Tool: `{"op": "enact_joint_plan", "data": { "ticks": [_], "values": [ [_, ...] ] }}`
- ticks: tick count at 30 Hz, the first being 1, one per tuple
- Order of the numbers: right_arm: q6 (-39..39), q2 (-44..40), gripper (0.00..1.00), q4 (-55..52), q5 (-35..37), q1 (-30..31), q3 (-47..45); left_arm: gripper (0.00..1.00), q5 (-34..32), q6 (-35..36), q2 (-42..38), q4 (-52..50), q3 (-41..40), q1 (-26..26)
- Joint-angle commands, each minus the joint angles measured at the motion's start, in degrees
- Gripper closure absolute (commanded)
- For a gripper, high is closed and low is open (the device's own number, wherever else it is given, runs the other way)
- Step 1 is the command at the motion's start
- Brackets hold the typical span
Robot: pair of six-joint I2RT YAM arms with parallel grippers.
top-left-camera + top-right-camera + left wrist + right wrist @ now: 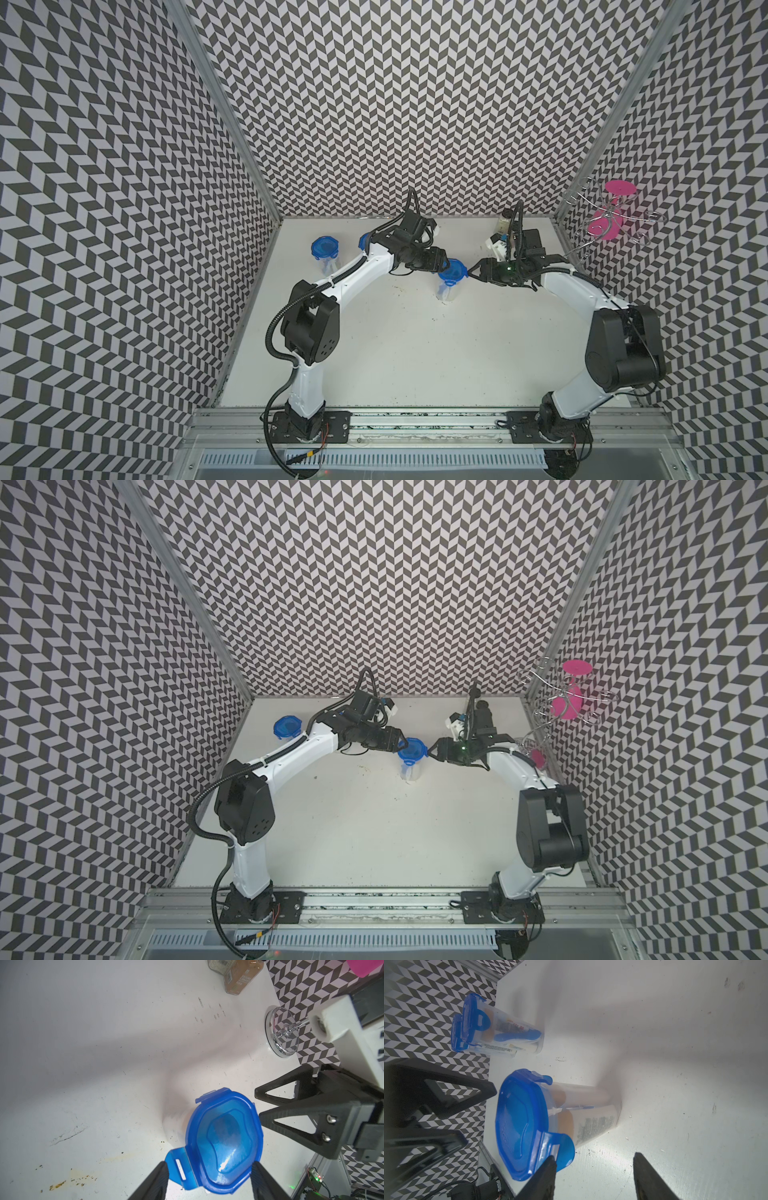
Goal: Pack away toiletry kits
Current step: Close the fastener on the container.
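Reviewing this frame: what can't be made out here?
- Second rear cup: in a top view, mostly behind the left arm.
- Ground cinnamon jar: left wrist view, cap end cut off by the picture's edge.
- Left gripper: straddles the central cup's lid; whether it clamps is unclear.
- Central cup's contents: right wrist view, blurred behind the cloudy wall.

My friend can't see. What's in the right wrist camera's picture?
A clear cup with a blue lid stands on the table, one finger of the open right gripper at a lid tab. Two more lidded cups stand behind.
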Motion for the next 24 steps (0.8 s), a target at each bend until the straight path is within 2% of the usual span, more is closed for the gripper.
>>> {"op": "enact_joint_plan", "data": {
  "ticks": [1,24],
  "values": [
    [-1.1,0.7,0.42,1.5,0.7,0.5,-0.1,0.35,0.3,-0.6,0.3,0.0,-0.4,0.2],
    [-0.4,2.4,0.42,3.0,-0.6,2.2,0.1,0.36,8.3,-3.7,1.0,6.1,-4.1,0.1]
  ]
}}
